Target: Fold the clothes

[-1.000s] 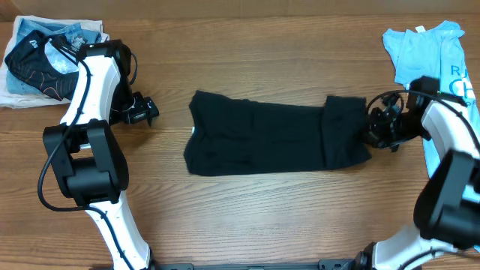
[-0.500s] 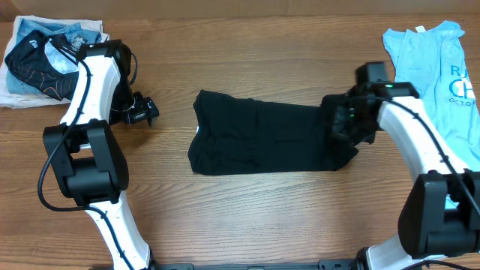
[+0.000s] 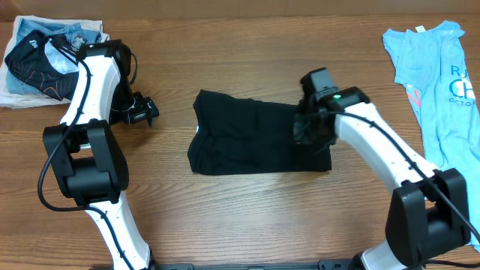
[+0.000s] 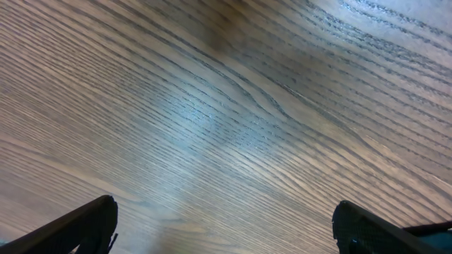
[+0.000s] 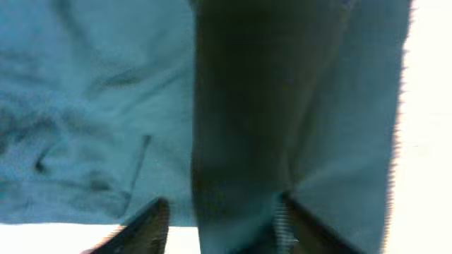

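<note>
Under the right claw (image 3: 310, 129), the overhead view shows the black T-shirt (image 3: 247, 142) lying on the desk (image 3: 247, 217), stretching away toward the left claw (image 3: 144, 112) without reaching it. Only the right wrist view shows the grip opening: a ridge of dark cloth between the fingers (image 5: 145, 224). The left wrist view shows its claw spread over bare wood. Beyond the right claw, the light blue T-shirt (image 3: 431, 75) carries print cut off by the frame edge, too small to read.

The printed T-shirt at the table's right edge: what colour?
The soft printed T-shirt is light blue; clearest overhead.
</note>
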